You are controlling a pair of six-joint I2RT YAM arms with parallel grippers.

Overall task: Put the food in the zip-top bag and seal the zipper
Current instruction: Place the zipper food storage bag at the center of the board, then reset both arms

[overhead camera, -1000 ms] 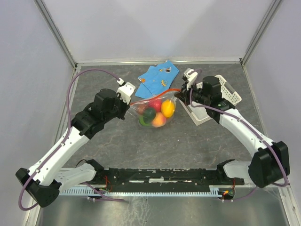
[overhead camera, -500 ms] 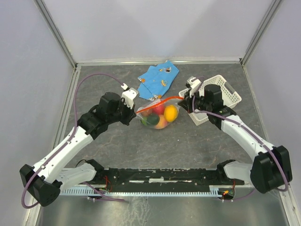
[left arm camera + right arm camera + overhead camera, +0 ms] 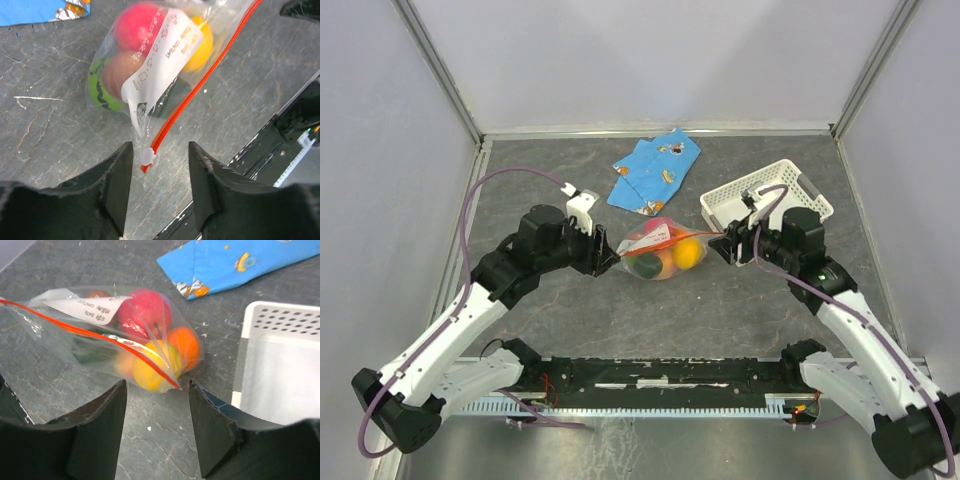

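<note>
The zip-top bag [image 3: 660,252] lies on the table between my two grippers, with the food inside it. Through the plastic I see a red ball [image 3: 140,25], a peach one [image 3: 122,72], a green one [image 3: 100,92] and a yellow one [image 3: 150,365]. The zipper [image 3: 200,85] runs straight across the bag's mouth. Its white slider [image 3: 147,159] rests between the fingers of my open left gripper [image 3: 160,147], touching neither. The zipper's other end [image 3: 170,380] lies just ahead of my open right gripper [image 3: 157,385]. Neither gripper holds anything.
A white lattice basket [image 3: 767,200] stands behind my right gripper, close on its right in the right wrist view. A blue patterned cloth [image 3: 655,172] lies behind the bag. Metal rails edge the table on three sides.
Both grippers have opened and let go of the bag's ends. The bag has sunk onto the table. The right arm has drawn back to the right, and the left gripper has come down and nearer.
</note>
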